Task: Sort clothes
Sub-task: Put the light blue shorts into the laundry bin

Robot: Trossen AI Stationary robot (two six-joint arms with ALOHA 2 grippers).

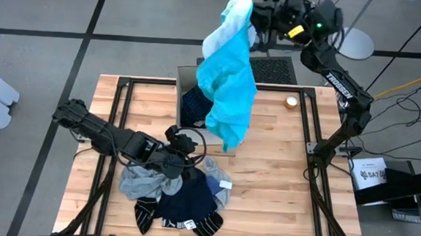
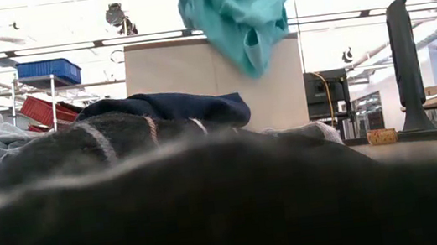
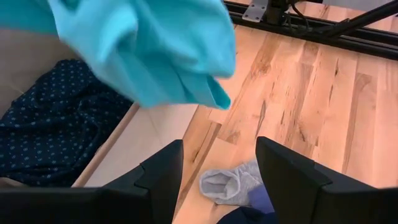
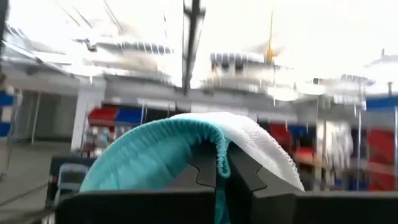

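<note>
High view, table: a pale wooden butcher-block top [image 1: 266,173] with visible plank seams, crossed by a black metal frame; grey floor with dark tile lines all around.
Low view, room: a bright workshop behind the table, with shelving holding a blue bin [image 2: 48,71] and a red bin [image 2: 45,110], and a dark monitor on a stand [image 2: 404,60] at the right.
Small item: a little round pale object [image 1: 291,102] lies on the wood at about 1 o'clock from the table's centre.
Fabric box: the beige square box [image 1: 187,84] stands at 12 o'clock, straight-walled, with the navy dotted piece [image 3: 56,130] lying inside it.
Turquoise shirt: the smooth, bright turquoise shirt [image 1: 231,83] hangs in loose folds above the box, with a white ribbed part [image 4: 261,146] at the top.
Right gripper: the right gripper [image 1: 260,18] is raised at 12 o'clock, fingers pressed together on the shirt's top edge.
Left gripper: the left gripper [image 3: 217,171] hovers at 7 o'clock over the pile, fingers spread, holding nothing.
Pile: a soft grey top [image 1: 139,181], dark navy cloth [image 1: 191,201] and black white-striped socks [image 1: 144,216] lie heaped at 6 to 7 o'clock.
</note>
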